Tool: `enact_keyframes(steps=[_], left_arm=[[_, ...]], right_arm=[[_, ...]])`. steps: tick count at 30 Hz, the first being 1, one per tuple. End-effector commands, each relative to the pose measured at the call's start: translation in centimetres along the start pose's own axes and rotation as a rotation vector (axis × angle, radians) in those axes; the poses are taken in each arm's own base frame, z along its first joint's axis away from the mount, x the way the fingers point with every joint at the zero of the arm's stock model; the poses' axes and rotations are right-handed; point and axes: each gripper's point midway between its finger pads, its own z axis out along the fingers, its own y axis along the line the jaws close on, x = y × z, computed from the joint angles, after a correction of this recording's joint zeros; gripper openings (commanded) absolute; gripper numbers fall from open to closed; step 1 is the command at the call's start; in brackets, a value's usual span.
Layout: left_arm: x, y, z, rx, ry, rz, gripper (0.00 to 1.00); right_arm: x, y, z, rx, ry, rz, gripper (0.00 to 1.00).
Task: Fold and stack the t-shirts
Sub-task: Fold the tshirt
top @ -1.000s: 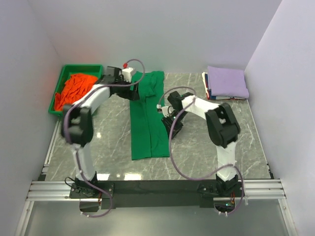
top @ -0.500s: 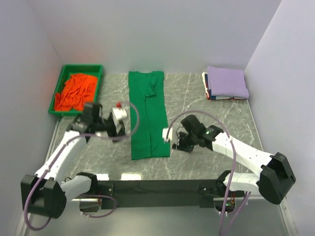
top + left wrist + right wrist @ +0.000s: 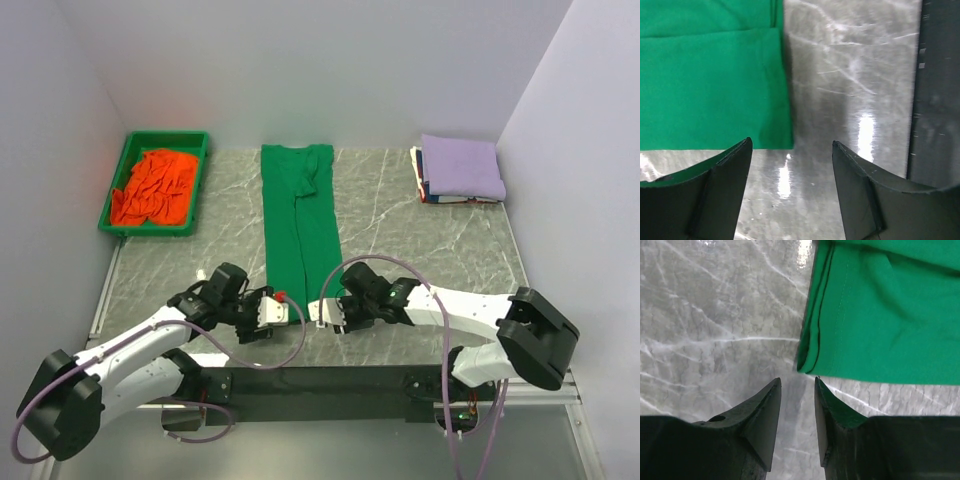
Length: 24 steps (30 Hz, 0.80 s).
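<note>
Arms, change: both have swung in to the near hem of the green t-shirt [image 3: 298, 230]. Half a second ago the left was out to its left side and the right was beside its right edge. The cloth itself has not shifted in that time.
Green t-shirt, place: flat on the tabletop [image 3: 420, 260], folded lengthwise into a long narrow strip with the collar end far from the arm bases.
Left gripper [image 3: 791, 145]: at the shirt's near left corner; jaws spread wide and empty, with the corner just beyond the tips.
Right gripper [image 3: 797, 380]: at the shirt's near right corner; jaws parted by a narrow gap, gripping nothing, with the doubled edge just ahead of them.
Handling, judged: light, limp knit in several layers. It will sag and drag on the polished stone and will not hold any shape when lifted.
Hold points, judged: take the two near corners, pinching every layer at the folded edge and lifting evenly.
Risk, judged: catching only the top layer would open the fold.
Other t-shirts: an orange t-shirt [image 3: 152, 187] lies crumpled in the tray [image 3: 150, 229], left of the green shirt's far end. A lavender t-shirt [image 3: 460, 165] tops a folded stack [image 3: 420, 185] to the right of that end.
</note>
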Motion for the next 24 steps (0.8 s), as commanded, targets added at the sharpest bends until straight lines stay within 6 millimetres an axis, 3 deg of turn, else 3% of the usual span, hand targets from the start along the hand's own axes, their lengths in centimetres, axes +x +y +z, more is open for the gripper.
enact_keyframes(steps=[1,8,13,19,20,24], left_arm=[[-0.5,1.8,0.4,-0.064,-0.011,0.069,0.71],[0.3,1.3,1.0,-0.037,0.009,0.111,0.70],[1.1,1.0,1.4,-0.014,0.038,0.143,0.65],[1.7,0.8,1.7,-0.007,0.054,0.168,0.52],[1.8,0.8,1.8,-0.005,0.055,0.166,0.50],[2.6,0.7,2.1,0.015,0.092,0.149,0.42]], right_arm=[[-1.3,-0.9,0.6,0.032,-0.045,-0.040,0.40],[-0.7,-0.4,1.9,0.000,0.019,-0.037,0.39],[0.9,0.6,3.0,-0.054,0.096,-0.017,0.37],[0.6,0.4,2.9,-0.052,0.085,0.006,0.20],[0.6,0.4,3.0,-0.057,0.089,0.009,0.12],[0.5,0.3,2.9,-0.058,0.095,0.020,0.00]])
